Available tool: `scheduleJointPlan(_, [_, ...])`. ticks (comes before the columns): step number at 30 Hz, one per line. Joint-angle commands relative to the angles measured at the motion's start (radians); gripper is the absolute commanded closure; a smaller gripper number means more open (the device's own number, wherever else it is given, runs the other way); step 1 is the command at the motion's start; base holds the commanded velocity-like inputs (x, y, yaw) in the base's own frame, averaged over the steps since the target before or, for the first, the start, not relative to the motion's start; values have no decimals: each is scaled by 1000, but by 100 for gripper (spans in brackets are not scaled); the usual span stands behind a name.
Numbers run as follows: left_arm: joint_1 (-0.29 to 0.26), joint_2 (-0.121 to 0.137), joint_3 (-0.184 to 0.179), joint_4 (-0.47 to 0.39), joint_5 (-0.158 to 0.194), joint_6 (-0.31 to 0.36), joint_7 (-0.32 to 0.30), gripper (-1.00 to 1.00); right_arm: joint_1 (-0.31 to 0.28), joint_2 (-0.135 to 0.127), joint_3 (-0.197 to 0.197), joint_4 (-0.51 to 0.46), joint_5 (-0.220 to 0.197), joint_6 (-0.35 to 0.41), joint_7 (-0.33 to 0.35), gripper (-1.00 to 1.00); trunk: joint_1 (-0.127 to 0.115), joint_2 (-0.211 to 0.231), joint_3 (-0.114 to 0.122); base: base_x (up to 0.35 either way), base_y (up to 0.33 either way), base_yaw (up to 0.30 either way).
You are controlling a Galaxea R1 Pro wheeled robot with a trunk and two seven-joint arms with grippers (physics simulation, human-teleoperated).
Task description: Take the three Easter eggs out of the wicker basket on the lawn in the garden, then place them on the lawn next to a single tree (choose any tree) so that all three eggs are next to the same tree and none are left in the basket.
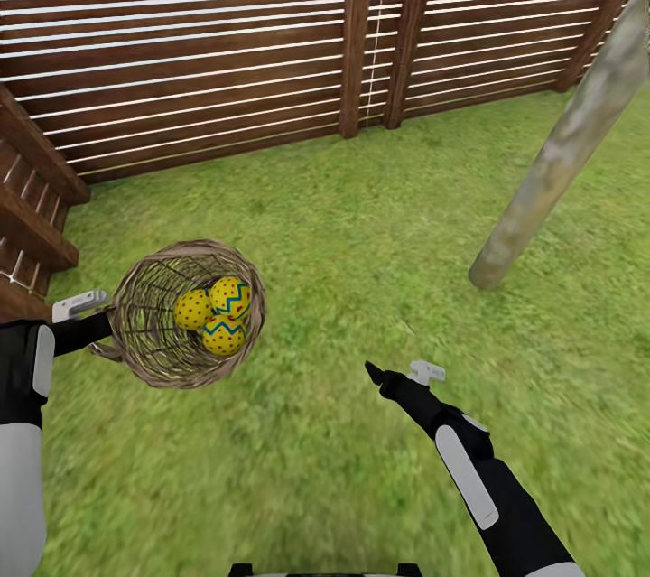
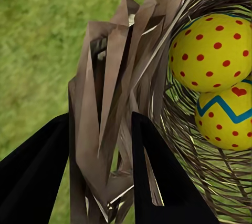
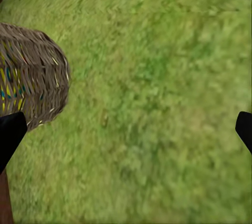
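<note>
At the lower left of the head view the left gripper (image 1: 104, 333) is clamped on the rim of the basket (image 1: 153, 351), and in the left wrist view its two black fingers (image 2: 157, 182) straddle the thick braided rim (image 2: 113, 103), pinching it between them. The basket is tipped so its mouth faces the camera, and the three eggs (image 1: 217, 313) lie clustered inside against the weave, touching one another; two of them (image 2: 215, 56) sit just beyond the rim in the wrist picture. At the lower middle of the head view the right gripper (image 1: 402, 374) hangs over bare grass, well apart from the basket, its fingers spread wide and holding nothing; its wrist view has a dark fingertip (image 3: 10, 132) at each side edge, with the basket's woven side (image 3: 37, 87) at the left. The lawn (image 1: 361, 234) is mottled green and runs back to a dark slatted fence (image 1: 199, 35) across the top of the frame. At the right a pale, bare tree (image 1: 560, 153) trunk leans up from the grass, nothing lying at its foot.
</note>
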Motion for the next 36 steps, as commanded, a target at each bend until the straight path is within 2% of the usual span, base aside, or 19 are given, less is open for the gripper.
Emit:
scheduleJointPlan(1, [-1,0,2,-1,10,6,-5,100,0,-1,1,-1,-4,4,0,-100,1,-2,0,0,0,0])
scheduleJointPlan(10, [-1,-1,2,-1,10,6,-5,100,0,-1,1,-1,-4,2,-1,-100,1,-2,15,0,0,0])
scheduleJointPlan(12, [-1,-1,2,-1,10,6,-5,100,0,-1,2,1,-7,-38,0,-100,1,-2,19,0,0,11])
scheduleJointPlan(14, [-1,0,2,-1,10,6,-5,100,0,-1,2,8,-7,-46,1,-100,1,-2,22,0,0,49])
scheduleJointPlan(36, [-1,0,2,-1,10,7,-5,100,0,-1,2,11,-6,-50,1,-100,1,-2,59,0,0,70])
